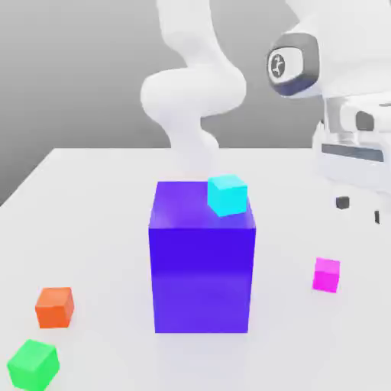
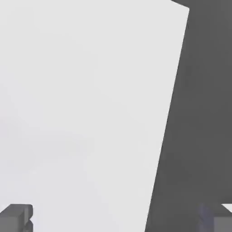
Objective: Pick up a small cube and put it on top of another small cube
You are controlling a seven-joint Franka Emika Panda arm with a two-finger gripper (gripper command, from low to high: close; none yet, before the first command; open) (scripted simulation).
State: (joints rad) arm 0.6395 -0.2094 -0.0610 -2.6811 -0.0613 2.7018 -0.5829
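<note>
The claw [image 1: 359, 209] hangs at the exterior view's right, above the white counter [image 1: 92, 214], its two dark fingertips spread wide with nothing between them. The small magenta cube [image 1: 326, 274] sits on the counter below it and a little nearer the camera, well apart from the big blue-violet block [image 1: 201, 263] in the middle. A cyan cube [image 1: 227, 194] rests on that block's top, near the middle of its right edge. An orange cube [image 1: 54, 307] and a green cube [image 1: 33, 363] lie off at the exterior view's left.

The step in hand looks to be the reach for the magenta cube. To do it well, I'd want the claw brought squarely over the cube before it drops, fingers straddling two opposite flat faces rather than the corners. From the hand view I see only fingertips [image 2: 16, 218] and bare counter, so the claw is probably not yet lined up, though I can't be sure. Descend straight, stop short of the counter, then close.
</note>
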